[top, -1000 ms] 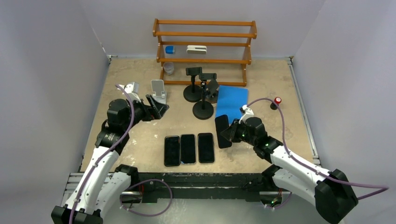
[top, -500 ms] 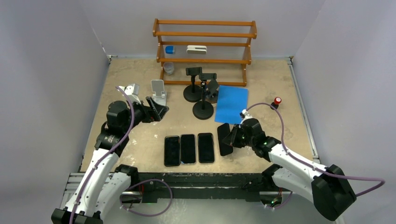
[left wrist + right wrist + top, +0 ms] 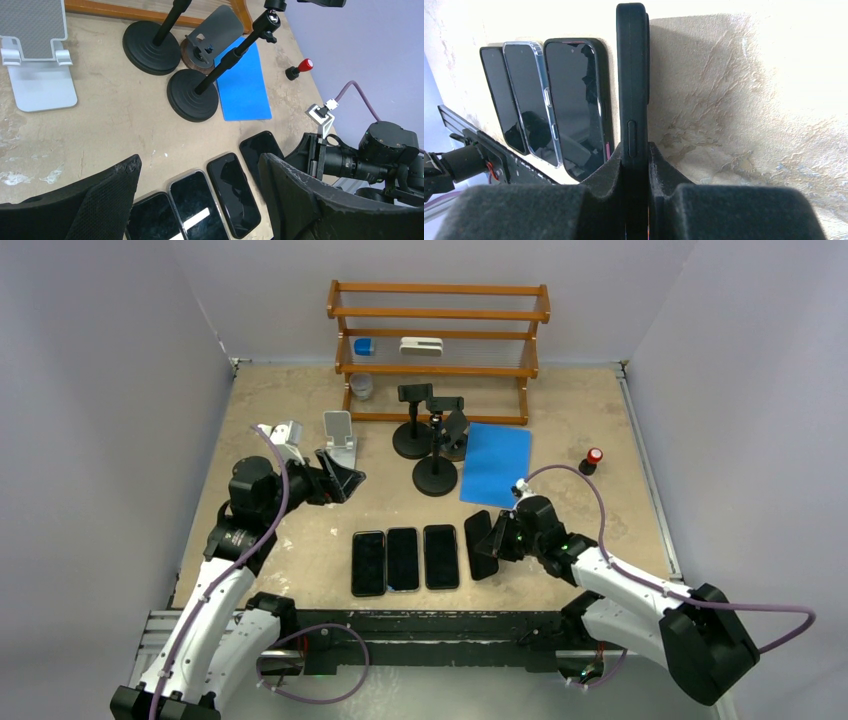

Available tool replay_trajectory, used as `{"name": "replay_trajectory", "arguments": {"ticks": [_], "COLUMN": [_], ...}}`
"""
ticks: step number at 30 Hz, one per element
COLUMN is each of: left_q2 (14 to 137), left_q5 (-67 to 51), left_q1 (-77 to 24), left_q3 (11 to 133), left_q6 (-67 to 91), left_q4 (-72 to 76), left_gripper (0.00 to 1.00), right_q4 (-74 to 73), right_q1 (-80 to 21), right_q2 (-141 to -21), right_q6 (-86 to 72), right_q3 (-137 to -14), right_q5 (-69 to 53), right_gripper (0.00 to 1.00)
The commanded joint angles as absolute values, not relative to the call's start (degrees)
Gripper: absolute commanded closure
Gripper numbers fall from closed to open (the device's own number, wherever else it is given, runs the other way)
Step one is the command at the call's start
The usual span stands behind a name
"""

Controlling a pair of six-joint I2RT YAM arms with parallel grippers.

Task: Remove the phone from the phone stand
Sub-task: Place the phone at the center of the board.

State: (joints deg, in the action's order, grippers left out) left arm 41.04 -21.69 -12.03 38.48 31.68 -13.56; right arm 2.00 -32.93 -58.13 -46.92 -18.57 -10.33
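A matt black case is seen on the phone (image 3: 632, 75); the surface (image 3: 734, 100) is rough and matt; the rack (image 3: 438, 314) is of varnished wood.

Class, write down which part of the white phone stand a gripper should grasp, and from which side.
Probably the raised back plate of the white phone stand, pinched front-to-back from above: it is thin and stands up free, while the base lies flat.

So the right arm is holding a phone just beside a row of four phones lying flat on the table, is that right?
Not quite. The row holds three phones lying flat, not four, as the top external view shows. The rest is right: the right arm's fingers hold a phone just beside that row.
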Motion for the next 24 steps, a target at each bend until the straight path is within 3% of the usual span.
{"name": "replay_trajectory", "arguments": {"ticks": [1, 3, 6, 11, 16, 24], "left_q2": [41.0, 41.0, 40.8, 40.8, 40.7, 40.2], "left_q5": [-23.7, -24.0, -23.9, -24.1, -24.3, -24.3], "left_q1": [-12.1, -12.1, -12.1, -12.1, -12.1, -12.1], "left_q3": [38.1, 38.1, 38.0, 37.9, 37.8, 37.7], "left_q6": [30.9, 30.9, 31.0, 31.2, 31.2, 31.2], "left_q4": [-9.6, -9.6, -9.7, -9.6, -9.7, -9.9], "left_gripper": [0.16, 0.16, 0.16, 0.16, 0.16, 0.16], "right_q4": [4.4, 3.4, 1.6, 0.2, -1.6, -3.8], "right_q1": [-32.8, -32.8, -32.7, -32.8, -32.8, -32.7], "right_q2": [-58.5, -58.5, -57.9, -56.0, -56.1, -55.6], "right_q6": [-47.4, -47.5, -48.0, -49.6, -50.5, -52.3], "right_q3": [-19.3, -19.3, -19.3, -19.2, -19.4, -19.9], "right_q5": [-10.9, -11.0, -11.0, -6.9, -5.1, -1.7], "right_gripper": [1.0, 0.98, 0.81, 0.63, 0.54, 0.47]}}
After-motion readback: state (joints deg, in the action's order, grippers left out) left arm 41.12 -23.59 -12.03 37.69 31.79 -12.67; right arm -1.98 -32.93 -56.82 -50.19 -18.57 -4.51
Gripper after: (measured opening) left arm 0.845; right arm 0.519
